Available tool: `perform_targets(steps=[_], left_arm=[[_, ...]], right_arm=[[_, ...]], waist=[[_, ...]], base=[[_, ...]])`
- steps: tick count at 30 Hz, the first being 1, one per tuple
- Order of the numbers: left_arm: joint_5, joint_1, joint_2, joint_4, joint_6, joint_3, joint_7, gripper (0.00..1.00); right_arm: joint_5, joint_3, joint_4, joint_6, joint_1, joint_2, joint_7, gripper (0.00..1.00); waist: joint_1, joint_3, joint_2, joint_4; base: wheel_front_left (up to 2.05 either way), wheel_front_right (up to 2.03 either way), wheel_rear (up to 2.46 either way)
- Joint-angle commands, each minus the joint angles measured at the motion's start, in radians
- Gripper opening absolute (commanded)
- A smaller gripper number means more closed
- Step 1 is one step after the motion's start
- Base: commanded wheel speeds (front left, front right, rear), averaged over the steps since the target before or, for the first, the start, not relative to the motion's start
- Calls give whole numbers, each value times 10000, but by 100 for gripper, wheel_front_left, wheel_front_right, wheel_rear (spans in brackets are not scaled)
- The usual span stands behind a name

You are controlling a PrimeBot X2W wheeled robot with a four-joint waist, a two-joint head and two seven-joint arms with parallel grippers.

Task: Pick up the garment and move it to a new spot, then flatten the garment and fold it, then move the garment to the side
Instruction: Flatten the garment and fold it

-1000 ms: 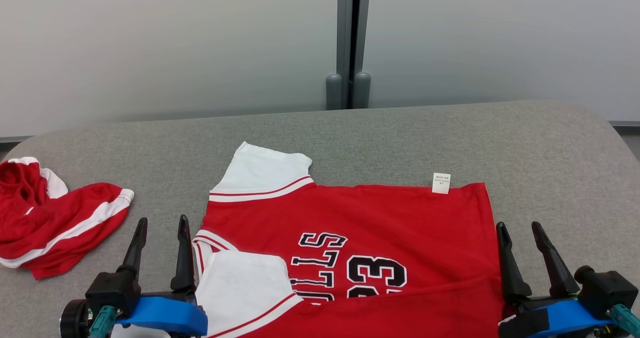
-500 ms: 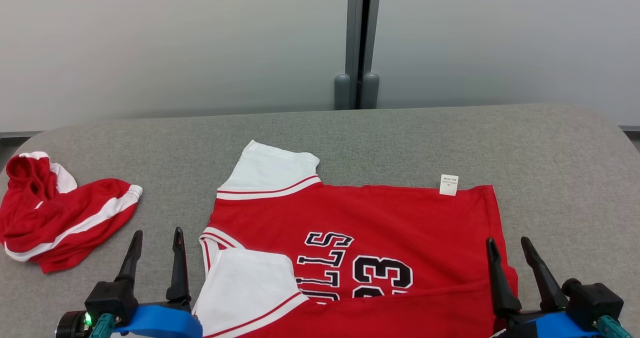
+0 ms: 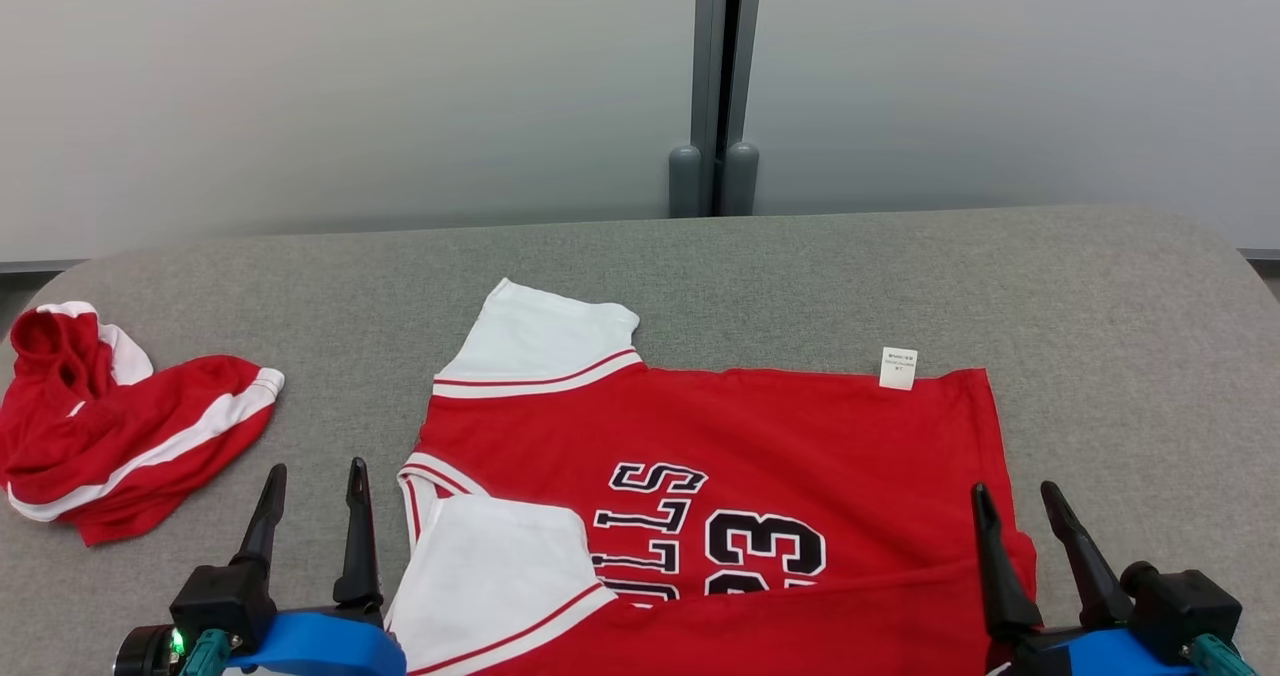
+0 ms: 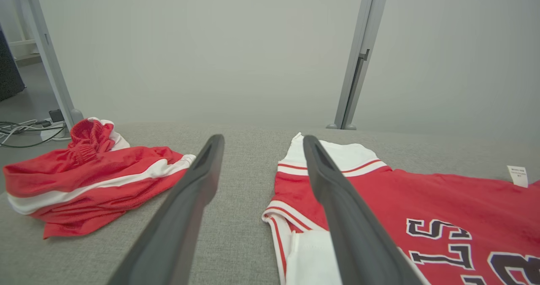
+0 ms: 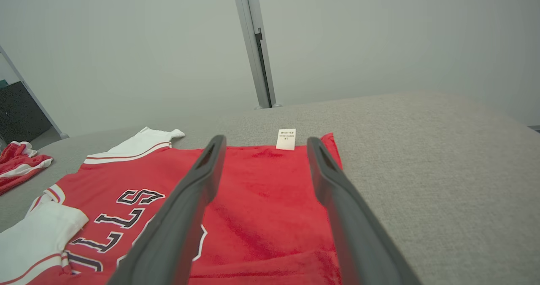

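On the grey padded table point(image 3: 1100, 296), the red jersey point(image 3: 720, 436) was laid flat across the middle, its white sleeves toward the robot's left and its hem, marked by a small white label point(image 3: 897, 368), toward the right. A bundle of red shorts point(image 3: 130, 436) was left well apart at the far left. The left gripper point(image 3: 317, 468) was held just beside the near sleeve point(image 3: 500, 576) and the right gripper point(image 3: 1015, 490) over the hem corner, both with fingers spread wide and nothing gripped. The near long edge appeared to be turned over the lettering already, so the folding step was judged to be in hand. The next move was judged to call for both ends to be pinched together and carried evenly, lest the fold be skewed.
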Motion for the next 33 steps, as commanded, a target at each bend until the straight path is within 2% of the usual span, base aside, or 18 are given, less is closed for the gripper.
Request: perform_targets(steps=[1,8,15,23,28,33], left_arm=[[69,-24,-10,42,-52,107,-47,100],[44,-921,65,223,-262,113,-45,100],[-297,-3376,441,1326,-453,-300,87,100],[-1235,-6448,1337,2900,-504,-1430,1285,100],[-2158,-7884,2037,3660,-508,-2489,2264,100],[-3037,-8887,2616,4381,-506,-3366,3162,100]], right_arm=[[-51,-39,95,5,30,14,-41,100],[-82,-426,522,5,-720,-321,22,100],[42,-383,785,5,-2501,-1152,1012,100],[268,177,1160,5,-4412,-1674,2289,100],[677,620,1331,5,-5229,-1608,2700,100],[902,1019,1522,5,-5806,-1420,2608,100]], waist=[[0,11,0,-1],[0,274,0,-47],[0,1134,0,-221],[0,2570,0,-779],[0,3414,0,-1174],[0,4047,0,-1556]], base=[[0,0,0],[0,0,0],[0,0,0],[0,0,0],[0,0,0],[0,0,0]])
